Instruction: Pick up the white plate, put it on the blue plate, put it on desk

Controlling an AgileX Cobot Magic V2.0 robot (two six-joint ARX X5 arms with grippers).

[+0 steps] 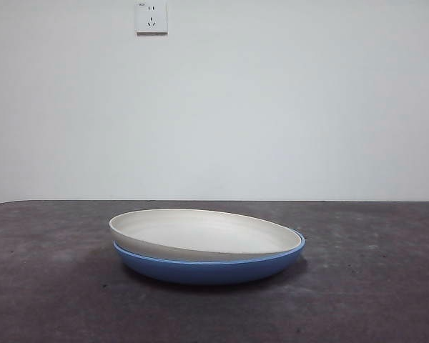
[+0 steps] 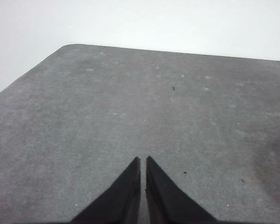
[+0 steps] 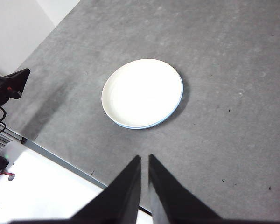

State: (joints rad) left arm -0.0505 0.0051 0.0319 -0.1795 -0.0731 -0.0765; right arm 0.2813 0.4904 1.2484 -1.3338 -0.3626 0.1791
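In the front view the white plate (image 1: pixel 204 233) sits in the lower middle of the frame, nested in the blue plate (image 1: pixel 211 269) but not level: its left edge is raised and overhangs the blue rim, while its right edge sinks inside it. The blue plate rests on the dark counter (image 1: pixel 50 286). A wall socket (image 1: pixel 151 16) shows at the upper left of that frame, and no arm appears there.

The left wrist view shows neither plate, only bare counter (image 2: pixel 130 107) running up to a rounded corner at the upper left. The left claw (image 2: pixel 143 161) has its jaws pressed nearly together, holding nothing.

The right wrist view looks down from high up, with the white plate (image 3: pixel 141 91) at the centre and just a thin crescent of the blue plate (image 3: pixel 151 125) along its lower and right edge. The right claw (image 3: pixel 144 158) is closed and empty, well apart from the plates. The left claw's black tip (image 3: pixel 14 80) shows at the left edge.
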